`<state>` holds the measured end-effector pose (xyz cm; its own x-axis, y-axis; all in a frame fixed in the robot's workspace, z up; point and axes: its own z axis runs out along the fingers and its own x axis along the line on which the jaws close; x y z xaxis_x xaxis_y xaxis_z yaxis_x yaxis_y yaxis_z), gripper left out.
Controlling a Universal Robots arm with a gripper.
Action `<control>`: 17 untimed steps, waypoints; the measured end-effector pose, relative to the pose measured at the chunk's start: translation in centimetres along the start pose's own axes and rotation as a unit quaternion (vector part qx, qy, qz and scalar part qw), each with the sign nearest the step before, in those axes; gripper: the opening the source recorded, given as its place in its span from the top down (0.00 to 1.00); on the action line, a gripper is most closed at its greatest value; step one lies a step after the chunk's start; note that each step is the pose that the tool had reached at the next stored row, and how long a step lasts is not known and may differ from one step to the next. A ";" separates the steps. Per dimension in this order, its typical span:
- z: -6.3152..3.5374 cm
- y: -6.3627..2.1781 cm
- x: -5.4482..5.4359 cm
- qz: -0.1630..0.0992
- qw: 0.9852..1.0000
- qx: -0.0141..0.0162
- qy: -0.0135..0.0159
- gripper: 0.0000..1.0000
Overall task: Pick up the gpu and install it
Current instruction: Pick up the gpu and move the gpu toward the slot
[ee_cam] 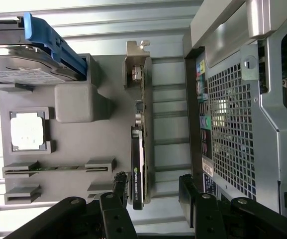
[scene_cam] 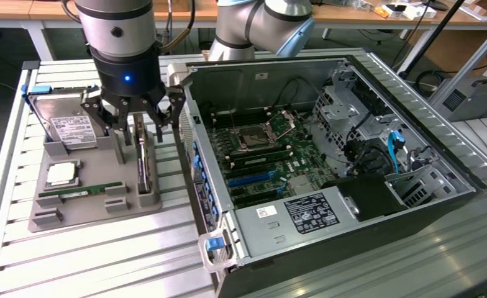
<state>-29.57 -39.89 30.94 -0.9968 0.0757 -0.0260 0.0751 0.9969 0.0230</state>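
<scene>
The gpu point(scene_cam: 144, 166) stands on its long edge in a slot of the grey holder tray point(scene_cam: 94, 214), just beside the open computer case point(scene_cam: 409, 205). It is a thin dark card with a silvery bracket at its far end. My gripper point(scene_cam: 138, 127) hangs right above the card's far half, open, one finger on each side and nothing between them. In the wrist view the gpu point(ee_cam: 139, 149) runs edge-on away from my gripper point(ee_cam: 153, 194), whose dark fingers point(ee_cam: 116, 211) straddle the card's near end without touching it.
On the tray also sit a silver hard drive point(scene_cam: 69, 124), a square processor point(scene_cam: 61, 175) and a green memory stick point(scene_cam: 82, 191). The case lies open with its motherboard point(scene_cam: 260, 155) facing up. Its perforated metal wall point(ee_cam: 233, 129) stands close beside the gpu.
</scene>
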 end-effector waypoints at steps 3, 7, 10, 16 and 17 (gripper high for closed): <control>0.10 0.00 0.0 0.000 1.000 0.000 0.000 0.46; 0.26 -0.01 0.0 0.000 1.000 0.001 0.000 0.46; 0.38 -0.01 0.0 0.000 1.000 0.001 0.000 0.46; 0.56 -0.01 0.0 0.000 1.000 0.001 0.000 0.46; 0.61 -0.02 0.0 0.000 1.000 0.002 0.000 0.46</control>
<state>-29.58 -39.89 30.34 -0.9968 0.0755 -0.0263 0.0750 0.9970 0.0197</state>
